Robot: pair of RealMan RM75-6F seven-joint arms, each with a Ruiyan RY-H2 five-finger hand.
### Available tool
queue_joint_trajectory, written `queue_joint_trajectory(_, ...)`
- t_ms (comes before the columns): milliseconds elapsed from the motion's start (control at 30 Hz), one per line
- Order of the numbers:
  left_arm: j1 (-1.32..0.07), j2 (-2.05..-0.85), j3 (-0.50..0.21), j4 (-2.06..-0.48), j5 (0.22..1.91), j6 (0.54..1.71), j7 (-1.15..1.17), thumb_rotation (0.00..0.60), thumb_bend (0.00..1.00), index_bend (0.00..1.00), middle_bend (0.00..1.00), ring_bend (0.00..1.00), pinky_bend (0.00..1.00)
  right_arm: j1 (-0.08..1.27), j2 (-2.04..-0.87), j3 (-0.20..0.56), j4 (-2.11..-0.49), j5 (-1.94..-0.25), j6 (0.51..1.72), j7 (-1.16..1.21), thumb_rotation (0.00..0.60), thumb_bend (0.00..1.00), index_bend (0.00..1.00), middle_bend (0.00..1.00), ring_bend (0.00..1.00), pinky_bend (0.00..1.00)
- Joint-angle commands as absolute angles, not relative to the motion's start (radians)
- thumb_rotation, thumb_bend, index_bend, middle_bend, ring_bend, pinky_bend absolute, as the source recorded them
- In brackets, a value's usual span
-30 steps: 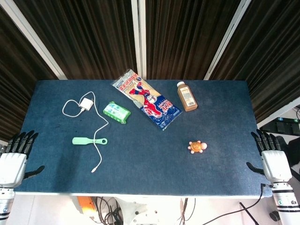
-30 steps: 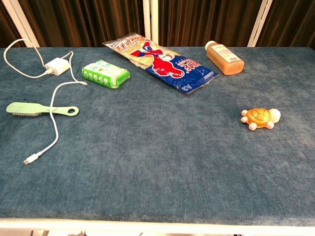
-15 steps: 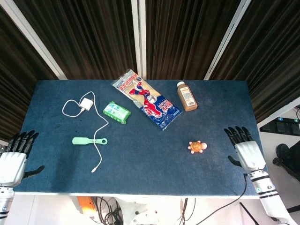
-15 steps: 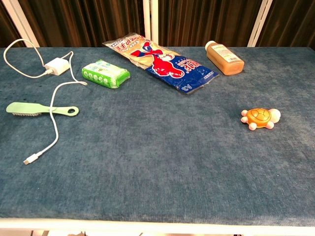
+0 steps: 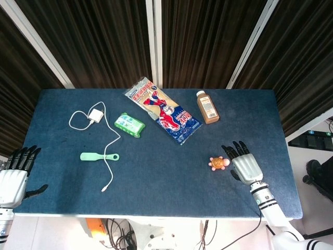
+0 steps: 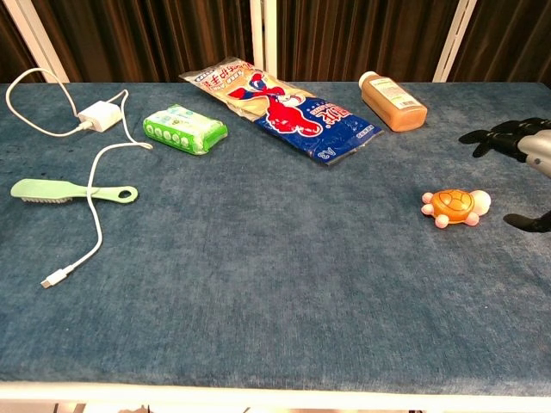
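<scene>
1. My right hand point(image 5: 245, 165) hovers over the table point(image 5: 156, 198) with fingers spread apart, holding nothing.
2. The orange toy turtle point(image 5: 219, 163) sits just left of it, near my thumb, not touching.
3. My left hand point(image 5: 13, 177) hangs off the table's left edge, fingers apart, empty.

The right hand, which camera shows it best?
The head view: the whole right hand shows from above, fingers spread, close beside the toy turtle without touching it. The chest view catches only dark fingertips and a thumb tip at its right edge, with the turtle nearby.
</scene>
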State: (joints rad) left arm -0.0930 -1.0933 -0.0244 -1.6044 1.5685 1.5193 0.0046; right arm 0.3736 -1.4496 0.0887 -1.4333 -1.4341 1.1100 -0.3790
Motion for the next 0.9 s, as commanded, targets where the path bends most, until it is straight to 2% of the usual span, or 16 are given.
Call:
queue_joint_trajectory(33, -0.095, -1.093, -0.019, -1.595, 1.565, 1.507, -0.010, 0.600, 0.00, 0.06, 0.02, 0.00, 0.00, 0.387, -1.475, 0.088, -1.409, -1.431, 1.105, -0.378, 0.600, 0.24, 0.12, 0.21, 0.00, 0.00)
queue_joint_trajectory(300, -0.090, -1.094, -0.018, -1.584, 1.566, 1.515, -0.022, 0.600, 0.00, 0.06, 0.03, 0.00, 0.00, 0.412, -1.521, 0.079, -1.366, -1.444, 1.101, -0.371, 0.600, 0.32, 0.22, 0.29, 0.00, 0.00)
queue_joint_trajectory(600, -0.089, -1.092, -0.018, -1.580, 1.563, 1.515, -0.030, 0.600, 0.00, 0.06, 0.03, 0.00, 0.00, 0.425, -1.547, 0.071, -1.341, -1.443, 1.105, -0.380, 0.600, 0.33, 0.35, 0.37, 0.01, 0.00)
queue_joint_trajectory(767, -0.089, -1.093, -0.018, -1.576, 1.561, 1.514, -0.033, 0.600, 0.00, 0.06, 0.03, 0.00, 0.00, 0.423, -1.571, 0.062, -1.309, -1.461, 1.132, -0.369, 0.600, 0.33, 0.58, 0.52, 0.10, 0.00)
queue_joint_trajectory(900, -0.089, -1.094, -0.018, -1.576, 1.561, 1.513, -0.034, 0.600, 0.00, 0.06, 0.02, 0.00, 0.00, 0.421, -1.592, 0.052, -1.277, -1.480, 1.151, -0.339, 0.600, 0.37, 0.78, 0.67, 0.23, 0.00)
